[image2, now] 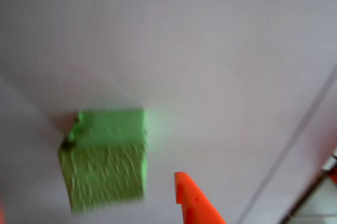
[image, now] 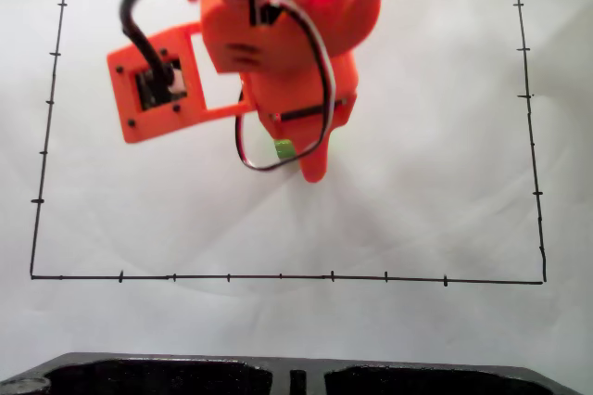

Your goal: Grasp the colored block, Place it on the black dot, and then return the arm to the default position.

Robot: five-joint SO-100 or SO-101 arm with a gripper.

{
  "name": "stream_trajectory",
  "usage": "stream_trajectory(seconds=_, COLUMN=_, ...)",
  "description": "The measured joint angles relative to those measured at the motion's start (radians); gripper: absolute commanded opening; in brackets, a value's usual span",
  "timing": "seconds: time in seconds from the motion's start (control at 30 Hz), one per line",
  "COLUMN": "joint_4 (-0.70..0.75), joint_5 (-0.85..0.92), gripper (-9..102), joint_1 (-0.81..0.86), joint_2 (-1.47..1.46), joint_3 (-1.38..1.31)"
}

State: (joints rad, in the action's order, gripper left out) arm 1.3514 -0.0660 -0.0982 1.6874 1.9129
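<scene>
In the wrist view the green colored block (image2: 105, 155) rests on the white paper, its bumpy face toward the camera. A small dark smudge shows at the block's left edge; I cannot tell whether it is the black dot, which is otherwise hidden. One pointed orange fingertip (image2: 192, 200) rises from the bottom edge, right of the block and apart from it. My gripper (image2: 89, 197) is open around the block without touching it. In the fixed view the orange arm (image: 278, 33) hangs over the upper middle of the paper, and a sliver of the block (image: 283, 147) peeks out beside the gripper (image: 301, 159).
A thin black border with tick marks (image: 278, 277) frames the white paper; one of its lines (image2: 295, 145) crosses the right of the wrist view. A black moulded part (image: 167, 376) lies along the bottom edge of the fixed view. An orange square frame (image: 153, 84) sticks out left of the arm.
</scene>
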Motion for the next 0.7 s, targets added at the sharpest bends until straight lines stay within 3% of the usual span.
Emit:
stream_trajectory(seconds=0.3, joint_4=0.112, joint_5=0.054, gripper=48, joint_1=0.0, joint_2=0.236, joint_3=0.0)
stream_trajectory(seconds=0.7, joint_4=0.086, joint_5=0.149, gripper=23, joint_1=0.058, joint_2=0.715, joint_3=0.201)
